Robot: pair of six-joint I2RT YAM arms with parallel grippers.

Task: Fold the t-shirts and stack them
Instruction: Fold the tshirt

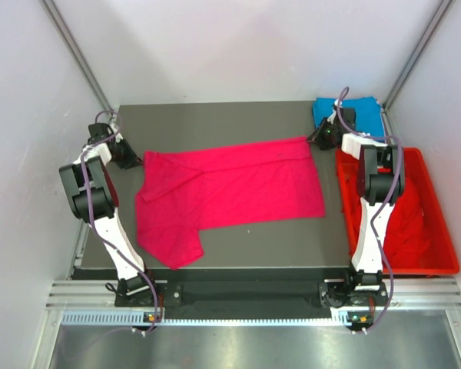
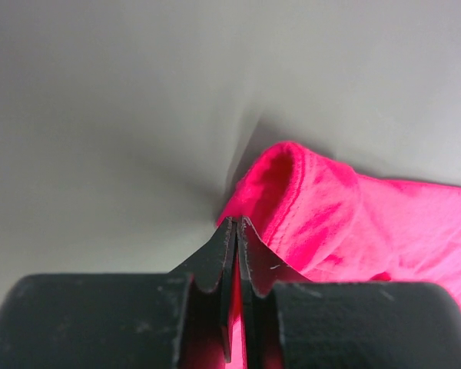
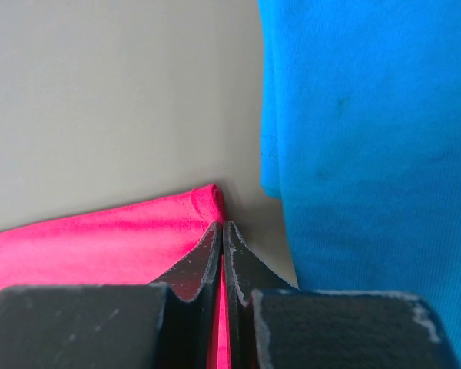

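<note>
A bright pink-magenta t-shirt (image 1: 230, 188) lies spread across the dark table (image 1: 215, 115), partly doubled over at its left. My left gripper (image 1: 131, 159) is shut on its far left corner; pink cloth (image 2: 353, 223) shows between the jaws in the left wrist view (image 2: 237, 224). My right gripper (image 1: 316, 140) is shut on its far right corner (image 3: 138, 242), cloth pinched between the jaws (image 3: 221, 227). A folded sky blue t-shirt (image 1: 346, 108) lies at the table's far right corner, also filling the right of the right wrist view (image 3: 369, 131). Red t-shirts (image 1: 403, 223) lie heaped in the crate.
A rigid red plastic crate (image 1: 446, 254) stands along the table's right side, beside the right arm. White walls close in the table on the left, back and right. A metal rail (image 1: 238, 296) runs along the near edge.
</note>
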